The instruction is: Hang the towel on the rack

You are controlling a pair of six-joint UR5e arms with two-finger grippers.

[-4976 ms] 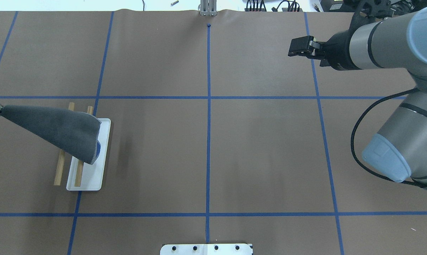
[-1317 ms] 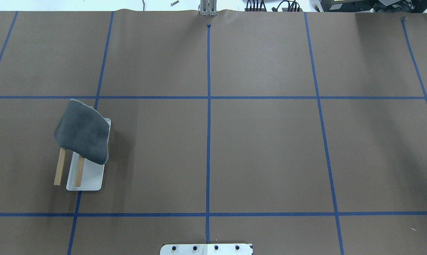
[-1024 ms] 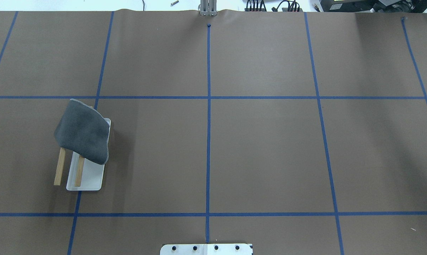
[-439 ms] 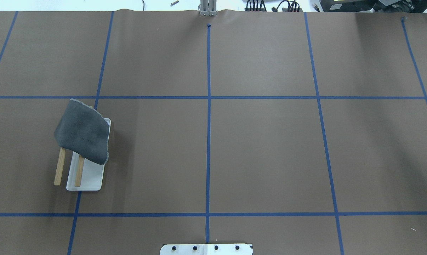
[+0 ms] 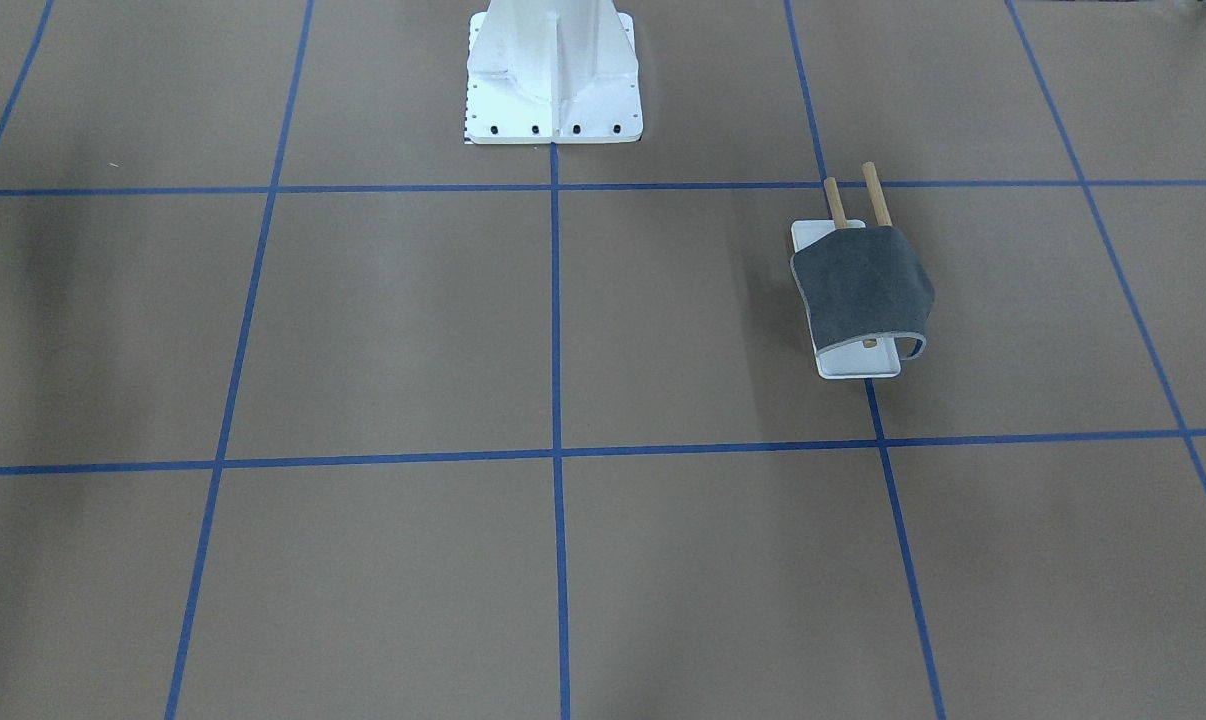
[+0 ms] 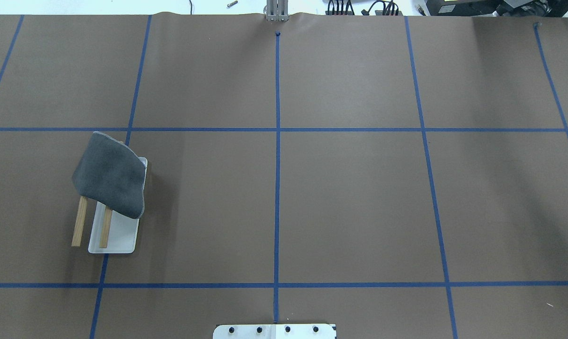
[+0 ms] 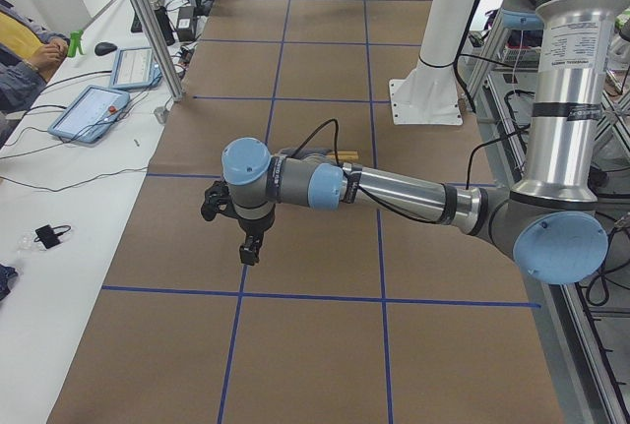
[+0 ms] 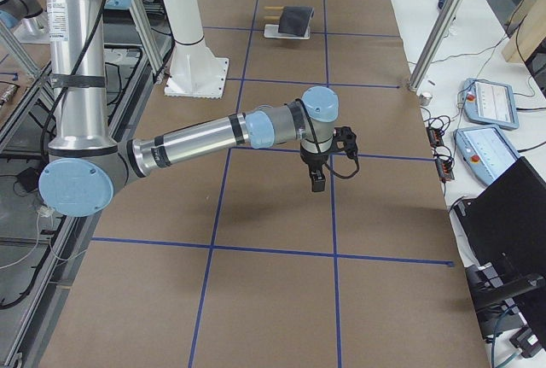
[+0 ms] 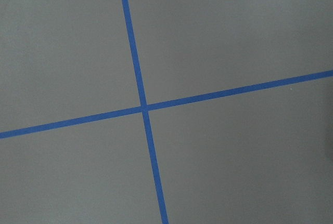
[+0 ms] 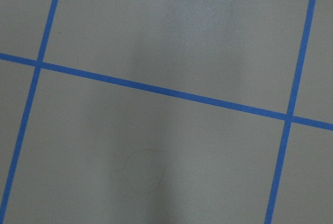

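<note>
The towel hangs dark grey face up over the far part of the rack's two wooden rods, one edge drooping toward the white base. It also shows in the front-facing view on the rack and far off in the right view. No gripper touches it. My left gripper hovers over the paper beyond the rack, pointing down. My right gripper hovers over the paper far from the rack. I cannot tell whether either is open or shut.
Brown paper with a blue tape grid covers the table. The large white bolted pedestal stands at the robot's side. Tablets and cables lie on the white bench past the far edge. Both wrist views show only paper and tape.
Five seconds ago my left gripper held the towel stretched over the rack; the towel now rests on the rods alone. Both arms have left the overhead view. Only my left gripper moved in the last second.
</note>
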